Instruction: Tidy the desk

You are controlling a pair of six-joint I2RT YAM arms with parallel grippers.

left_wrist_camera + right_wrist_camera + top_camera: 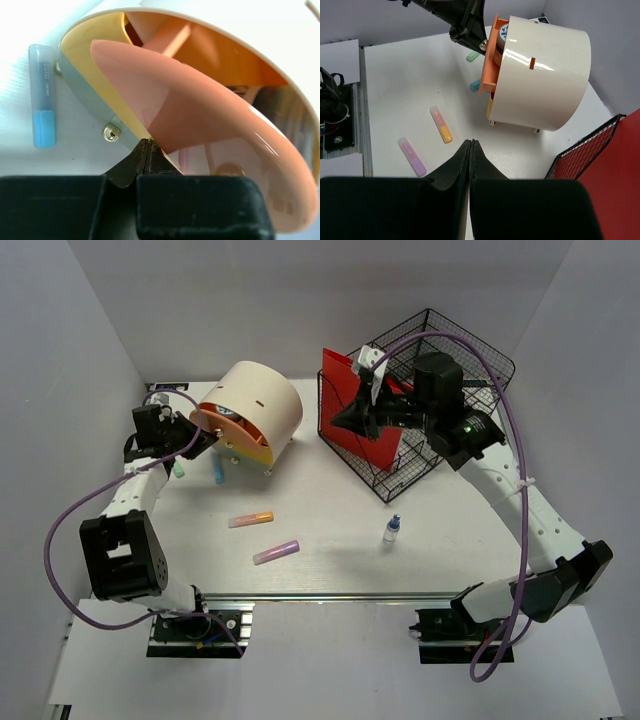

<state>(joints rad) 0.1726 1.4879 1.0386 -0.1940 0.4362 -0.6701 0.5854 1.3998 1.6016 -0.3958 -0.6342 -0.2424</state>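
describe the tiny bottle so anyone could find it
Find the black wire mesh basket on the right of the white desk. On its near side stands a small clear blue-capped bottle, upright, while the pastel marker pens left of it lie flat.

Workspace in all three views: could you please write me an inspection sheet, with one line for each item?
Surface: white desk, with a metal rail along the near edge.
Job's things: cream organiser standing upright; black wire basket tilted, with a red folder at its opening.
Clutter: loose on the desk are an orange highlighter, purple highlighter, blue highlighter, green highlighter, and a small bottle standing upright.
Hands: left hand shut, at the organiser's open rim; right hand shut, empty, raised near the basket.
Cables: left purple cable and right purple cable each loop beside their arm.
Surroundings: grey walls; nothing else seen.
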